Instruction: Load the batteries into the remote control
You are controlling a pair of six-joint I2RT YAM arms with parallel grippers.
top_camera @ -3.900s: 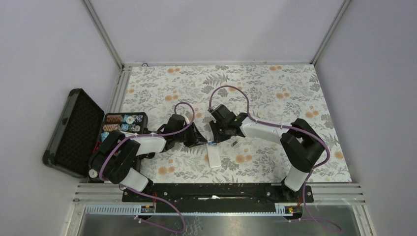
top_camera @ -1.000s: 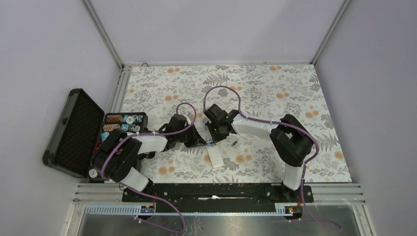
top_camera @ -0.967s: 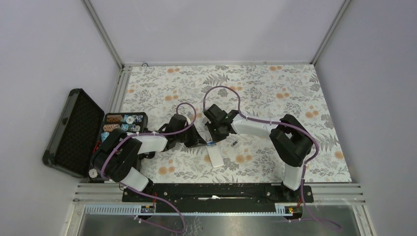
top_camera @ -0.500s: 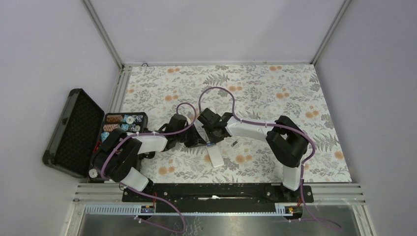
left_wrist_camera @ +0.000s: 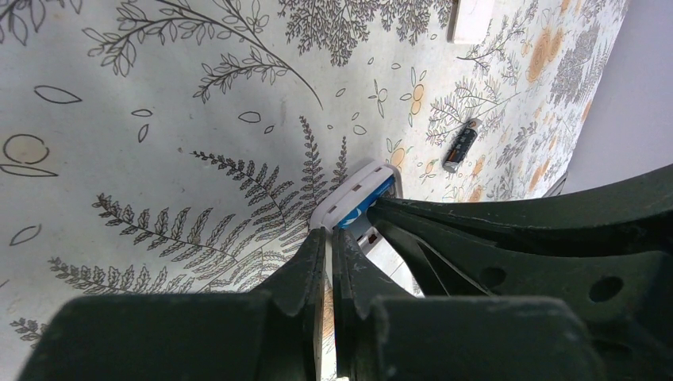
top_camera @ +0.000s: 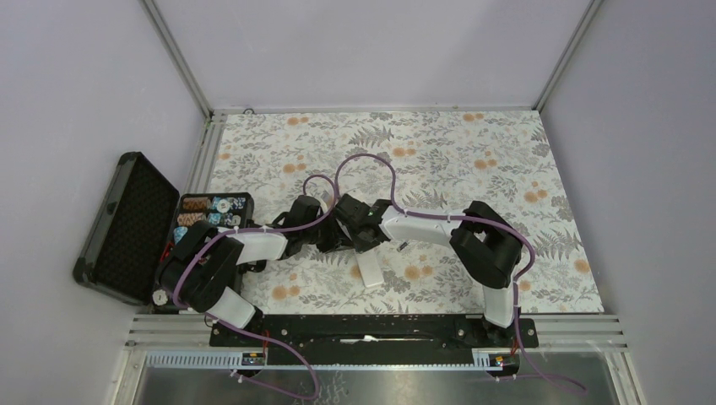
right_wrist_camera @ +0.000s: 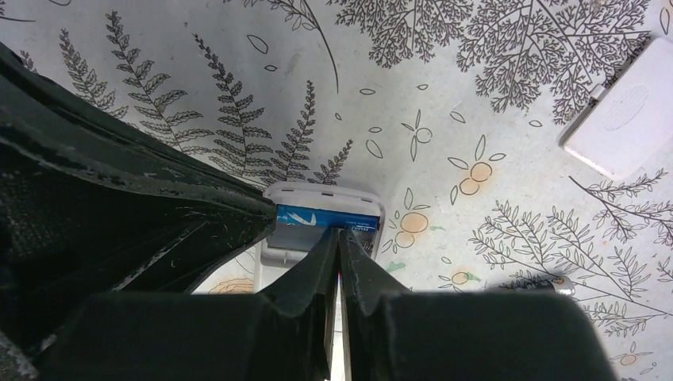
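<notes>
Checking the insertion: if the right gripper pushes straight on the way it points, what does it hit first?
Probably the blue battery lying in the remote control, just beyond the shut right gripper.

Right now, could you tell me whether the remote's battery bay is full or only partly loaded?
Partly loaded: one blue battery sits in the remote control's bay, while the second battery lies loose on the cloth.

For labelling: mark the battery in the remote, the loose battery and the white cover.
battery in the remote [right_wrist_camera: 316, 217]: right wrist view, its blue label.
loose battery [left_wrist_camera: 460, 146]: left wrist view, mid-body.
white cover [right_wrist_camera: 627, 119]: right wrist view, its flat face.
</notes>
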